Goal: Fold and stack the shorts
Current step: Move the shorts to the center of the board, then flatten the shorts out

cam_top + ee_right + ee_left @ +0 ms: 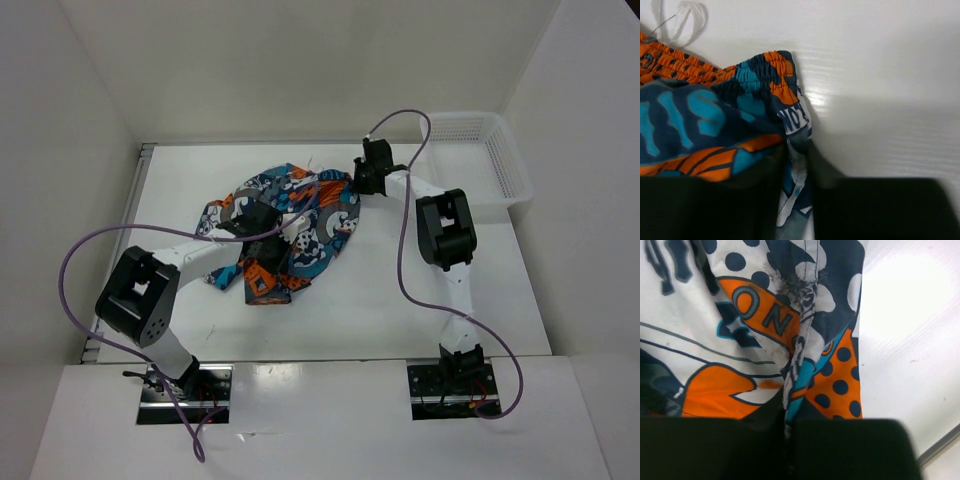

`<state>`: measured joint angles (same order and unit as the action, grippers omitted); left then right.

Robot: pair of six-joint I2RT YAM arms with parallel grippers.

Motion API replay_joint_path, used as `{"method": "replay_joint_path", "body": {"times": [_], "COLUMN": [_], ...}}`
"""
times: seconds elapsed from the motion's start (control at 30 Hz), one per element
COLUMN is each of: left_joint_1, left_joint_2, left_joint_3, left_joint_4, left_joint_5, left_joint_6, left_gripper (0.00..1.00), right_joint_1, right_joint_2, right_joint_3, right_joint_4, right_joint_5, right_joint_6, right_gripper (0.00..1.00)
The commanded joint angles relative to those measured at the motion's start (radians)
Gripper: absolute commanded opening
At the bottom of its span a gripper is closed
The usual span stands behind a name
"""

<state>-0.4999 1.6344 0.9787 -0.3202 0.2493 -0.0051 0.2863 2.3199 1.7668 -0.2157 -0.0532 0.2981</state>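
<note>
Blue-orange shorts (318, 222) crumpled, long axis near-left to far-right; left gripper (788, 421), right gripper (799, 167) both pinching fabric

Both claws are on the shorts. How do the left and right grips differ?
The left claw sits over the middle of the blue, orange and white patchwork-print fabric shorts; the right claw is at their right-hand edge. The left claw pinches a stitched seam; the right claw pinches beside the gathered elastic waistband, bare white table next to it. Both are shut on the cloth.
</note>
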Motion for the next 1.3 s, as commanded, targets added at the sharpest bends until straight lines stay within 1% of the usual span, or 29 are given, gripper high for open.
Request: {"method": "replay_joint_path", "body": {"times": [0.0, 0.03, 0.07, 0.17, 0.23, 0.3, 0.33, 0.37, 0.47, 0.53, 0.57, 0.6, 0.63, 0.67, 0.7, 0.73, 0.77, 0.8, 0.83, 0.87, 0.9, 0.93, 0.97, 1.0, 1.03, 1.1, 1.13, 1.2, 1.27], "left_joint_1": [0.001, 0.001, 0.001, 0.102, 0.196, 0.259, 0.311, 0.332, 0.391, 0.403, 0.403, 0.403, 0.403, 0.403, 0.403, 0.385, 0.341, 0.313, 0.287, 0.243, 0.227, 0.216, 0.216, 0.216, 0.216, 0.216, 0.216, 0.216, 0.216], "left_joint_2": [-0.037, -0.038, -0.047, -0.047, -0.047, -0.047, -0.047, -0.047, -0.073, -0.126, -0.149, -0.174, -0.227, -0.255, -0.31, -0.341, -0.372, -0.443, -0.481, -0.517, -0.585, -0.616, -0.664, -0.683, -0.697, -0.719, -0.729, -0.729, -0.69], "left_joint_3": [0.006, 0.015, 0.015, 0.101, 0.198, 0.273, 0.349, 0.388, 0.481, 0.482, 0.47, 0.428, 0.402, 0.375, 0.312, 0.27, 0.224, 0.177, 0.131, 0.054, 0.022, -0.006, -0.049, -0.066, -0.078, -0.107, -0.107, -0.12, -0.143], "left_joint_4": [0.038, 0.067, 0.076, 0.105, 0.147, 0.17, 0.182, 0.182, 0.196, 0.228, 0.228, 0.213, 0.198, 0.141, 0.107, 0.077, 0.031, 0.009, -0.018, -0.099, -0.141, -0.219, -0.252, -0.276, -0.314, -0.329, -0.329, -0.329, -0.31], "left_joint_5": [-0.028, -0.057, -0.079, -0.132, -0.211, -0.272, -0.286, -0.295, -0.334, -0.358, -0.358, -0.358, -0.328, -0.308, -0.286, -0.274, -0.274, -0.274, -0.253, -0.195, -0.161, -0.124, -0.061, -0.047, -0.038, -0.038, -0.047, -0.056, -0.091], "left_joint_6": [0.005, 0.005, 0.005, 0.005, 0.005, 0.005, 0.005, 0.005, 0.005, 0.005, 0.005, 0.005, 0.005, 0.005, 0.005, 0.005, 0.005, 0.005, 0.005, 0.005, 0.005, 0.005, 0.005, 0.005, 0.005, 0.005, 0.005, 0.005, 0.005], "left_gripper": [0.02, 0.0, 0.0, 0.0, 0.0, 0.0, 0.0, 0.0, 0.0, 0.0, 0.0, 0.04, 0.06, 0.08, 0.13, 0.14, 0.14, 0.14, 0.17, 0.22, 0.28, 0.35, 0.49, 0.57, 0.61, 0.7, 0.7, 0.74, 0.75], "right_joint_1": [0.016, 0.027, 0.027, 0.027, 0.027, 0.016, 0.007, -0.004, -0.013, -0.013, -0.013, -0.013, -0.013, -0.001, 0.011, 0.02, 0.034, 0.059, 0.069, 0.07, 0.07, 0.07, 0.07, 0.07, 0.07, 0.07, 0.07, 0.07, 0.07], "right_joint_2": [0.042, 0.032, 0.032, -0.022, -0.071, -0.105, -0.131, -0.145, -0.209, -0.264, -0.333, -0.37, -0.407, -0.488, -0.529, -0.569, -0.656, -0.698, -0.736, -0.801, -0.829, -0.853, -0.905, -0.93, -0.953, -1.002, -1.002, -1.011, -1.011], "right_joint_3": [0.042, 0.042, 0.054, 0.13, 0.184, 0.281, 0.316, 0.389, 0.486, 0.456, 0.426, 0.386, 0.281, 0.217, 0.08, 0.004, -0.071, -0.145, -0.279, -0.34, -0.442, -0.489, -0.533, -0.611, -0.644, -0.705, -0.716, -0.725, -0.734], "right_joint_4": [0.022, 0.022, 0.022, 0.022, 0.022, 0.032, 0.032, 0.023, -0.004, -0.03, -0.03, -0.043, -0.062, -0.062, -0.074, -0.085, -0.085, -0.094, -0.109, -0.152, -0.184, -0.233, -0.249, -0.249, -0.258, -0.258, -0.258, -0.249, -0.228], "right_joint_5": [0.035, 0.035, 0.052, 0.095, 0.105, 0.148, 0.157, 0.173, 0.182, 0.142, 0.124, 0.09, 0.075, 0.06, 0.04, 0.039, 0.027, -0.006, -0.038, -0.083, -0.182, -0.215, -0.227, -0.215, -0.2, -0.157, -0.116, -0.105, -0.08], "right_joint_6": [0.026, 0.0, -0.011, -0.051, -0.098, -0.122, -0.132, -0.145, -0.203, -0.24, -0.266, -0.28, -0.299, -0.321, -0.376, -0.404, -0.428, -0.471, -0.491, -0.51, -0.551, -0.579, -0.626, -0.645, -0.669, -0.707, -0.708, -0.728, -0.728], "right_gripper": [0.2, 0.12, 0.0, 0.0, 0.0, 0.0, 0.0, 0.0, 0.0, 0.0, 0.0, 0.0, 0.0, 0.0, 0.0, 0.03, 0.09, 0.13, 0.23, 0.33, 0.49, 0.76, 0.82, 0.85, 0.88, 0.9, 0.9, 0.9, 0.9]}}
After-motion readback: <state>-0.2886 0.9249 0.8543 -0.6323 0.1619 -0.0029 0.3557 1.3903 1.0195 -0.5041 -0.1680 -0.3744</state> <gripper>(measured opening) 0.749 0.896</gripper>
